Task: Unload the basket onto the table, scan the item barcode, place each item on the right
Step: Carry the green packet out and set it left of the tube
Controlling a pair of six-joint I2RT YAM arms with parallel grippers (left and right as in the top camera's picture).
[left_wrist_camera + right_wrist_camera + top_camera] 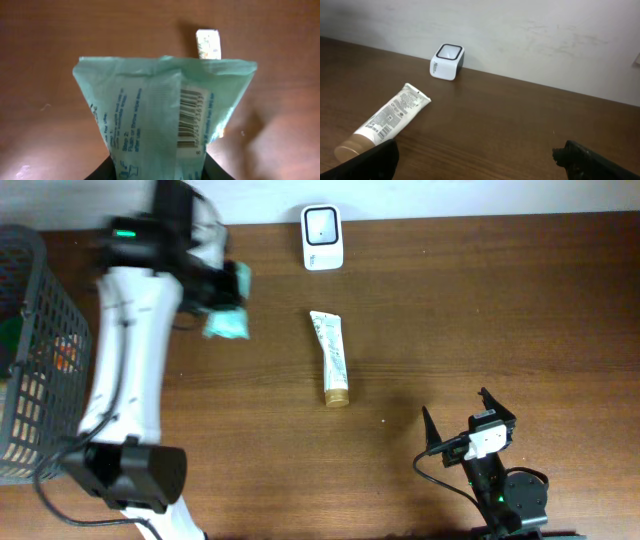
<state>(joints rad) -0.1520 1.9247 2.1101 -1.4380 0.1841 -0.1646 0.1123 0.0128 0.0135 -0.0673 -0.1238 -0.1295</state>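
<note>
Dark wooden desk (pixel 500 300) against a pale wall is hosting a checkout trial. The left claw (pixel 222 292) is pinching a teal packet (pixel 150 110) by its narrow end and holding it up near the far-left corner. Its barcode (pixel 190 117) is facing the wrist camera on a white label beside the centre seam. The white scanner (pixel 322 237) is sitting at the middle of the far edge, well apart from the packet.

The packet is looking light, soft and crinkly, a thin film pouch flaring out beyond the grip. It is likely giving way under any hard squeeze and turning slippery where the film is glossy. The narrow end being pinched now, away from the label, is seeming the right place to hold it, keeping the code flat and uncovered.

A white tube (pixel 331 356) with a tan cap is lying at the desk's centre, untouched. The right claw (pixel 458 415) is resting by the near-right corner with its jaws spread wide and carrying nothing.

A dark wire basket (pixel 30 280) is standing at the left edge. Something orange and something green are showing through its mesh, though the mesh and the arm in front are making it hard to say what they are.
</note>
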